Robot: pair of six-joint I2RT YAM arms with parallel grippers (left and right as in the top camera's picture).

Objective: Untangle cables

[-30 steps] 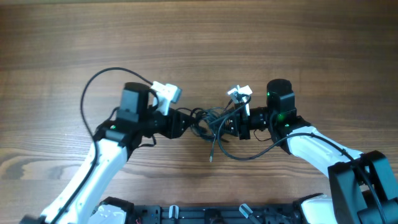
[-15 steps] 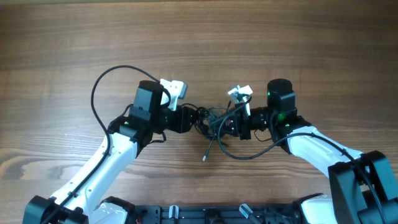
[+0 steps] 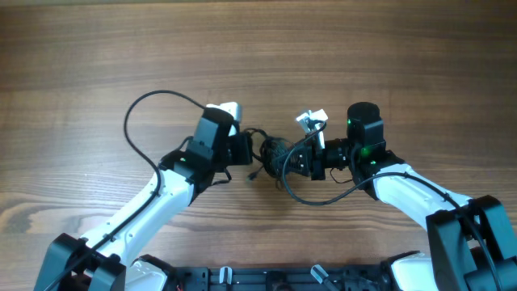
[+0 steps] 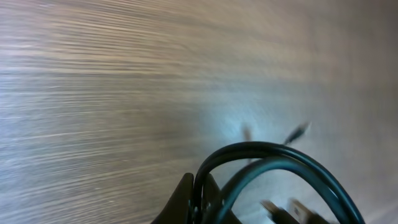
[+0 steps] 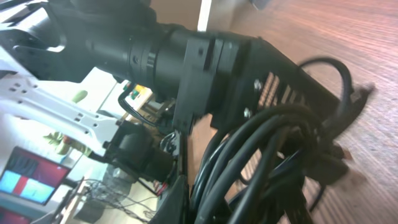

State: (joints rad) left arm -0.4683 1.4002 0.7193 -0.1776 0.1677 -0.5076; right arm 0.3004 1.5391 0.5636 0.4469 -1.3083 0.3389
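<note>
One knotted bunch of thin black cables [image 3: 275, 152], its cords too tangled to count, hangs between two grippers. The left gripper [image 3: 247, 150] pinches loops on its side of the bunch, jaws tight together. The right gripper [image 3: 296, 162] clamps the opposite side, jaws narrow.

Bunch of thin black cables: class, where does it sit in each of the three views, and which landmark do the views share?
Overhead: the bunch of thin black cables sits at the picture's centre.
Left wrist: its loops arch along the bottom edge, right of centre.
Right wrist: its loops fill the lower right.
Shared landmark: the brown wooden table.
</note>
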